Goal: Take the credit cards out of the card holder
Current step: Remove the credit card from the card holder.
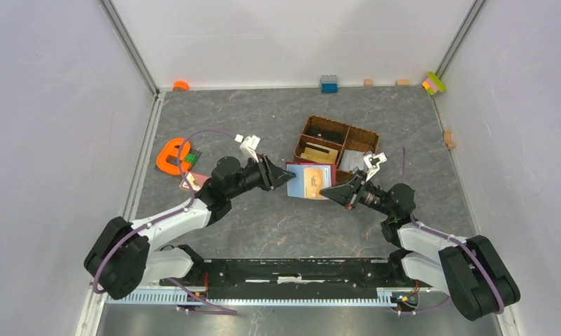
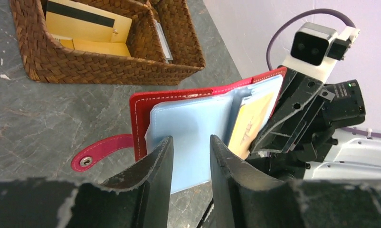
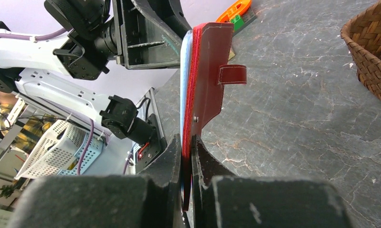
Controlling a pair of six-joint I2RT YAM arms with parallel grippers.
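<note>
Judging from how things lie, the task looks partway done, with at least two cards left to pull. The left tool (image 2: 191,145) hangs at the near left edge of the card holder (image 2: 137,118) with its jaws partly apart and nothing pinched between them; the next pull seems not yet begun. The holder is held open in the air above mid-desk, just in front of the basket (image 2: 108,71). Its far right edge is clamped by the right tool (image 3: 186,140), whose jaws are narrowed on the red cover.

Inside the holder, a light blue card (image 2: 193,123), or perhaps a sleeve, covers the left side. An orange-tan card (image 2: 249,128) sits in the right pocket. In the basket, the left compartment holds a striped tan card (image 2: 84,21) over another tan one. The next compartment shows a pale card (image 2: 162,40) on edge. On the grey desk (image 2: 36,123) at the left lie an orange toy, a green block and a pinkish card.
</note>
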